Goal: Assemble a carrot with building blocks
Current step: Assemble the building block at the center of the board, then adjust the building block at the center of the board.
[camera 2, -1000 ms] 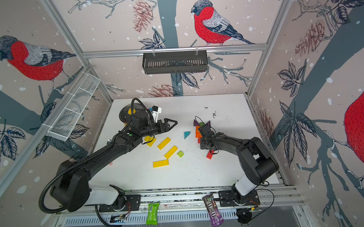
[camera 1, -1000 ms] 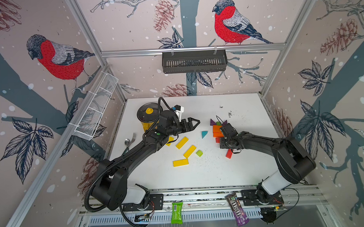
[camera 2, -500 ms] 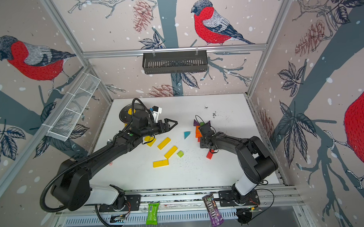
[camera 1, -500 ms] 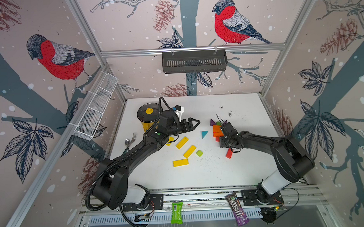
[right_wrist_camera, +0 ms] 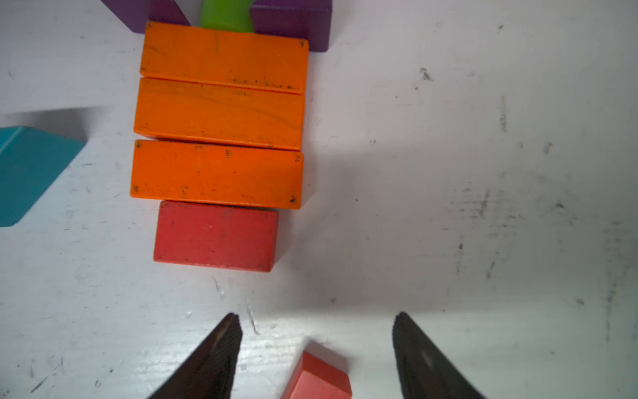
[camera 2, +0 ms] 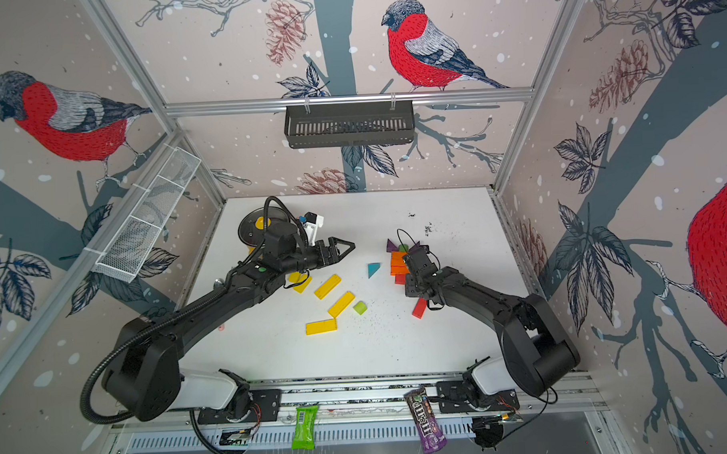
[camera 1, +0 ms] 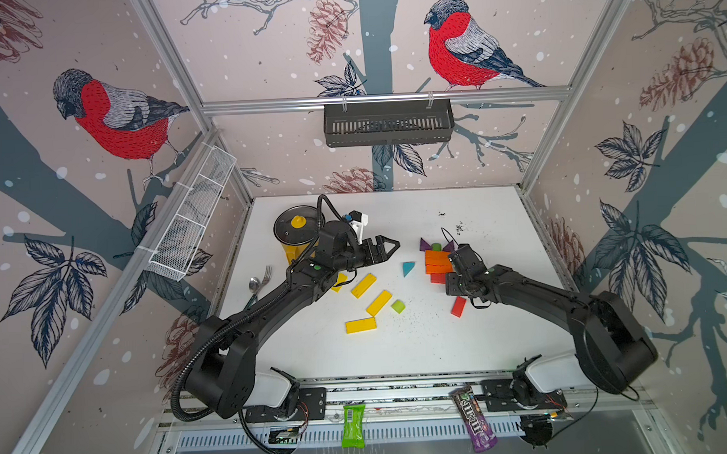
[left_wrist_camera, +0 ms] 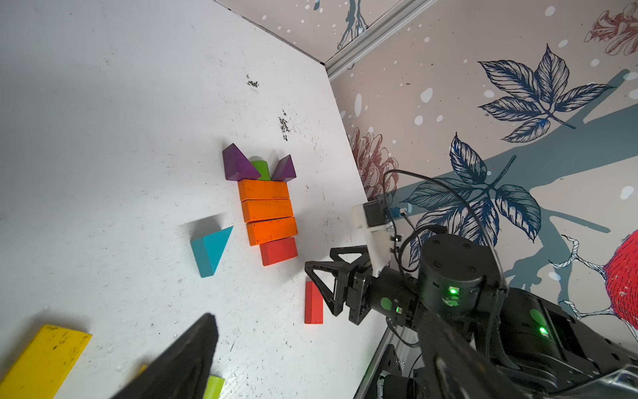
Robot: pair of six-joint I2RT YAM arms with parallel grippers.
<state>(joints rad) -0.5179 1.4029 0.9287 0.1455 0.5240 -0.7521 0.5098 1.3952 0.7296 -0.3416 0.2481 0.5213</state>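
The right hand [right_wrist_camera: 317, 315] hangs spread wide over the tabletop [right_wrist_camera: 483, 172], gripping nothing; a loose red bar [right_wrist_camera: 319, 374] lies between its fingers [right_wrist_camera: 214, 355], touching neither, just short of the carrot's red block [right_wrist_camera: 215, 235]. The left hand [camera 1: 389, 248] hovers well apart, fingers parted, empty.

Three orange bars [left_wrist_camera: 267, 210], two red blocks [left_wrist_camera: 279, 251]
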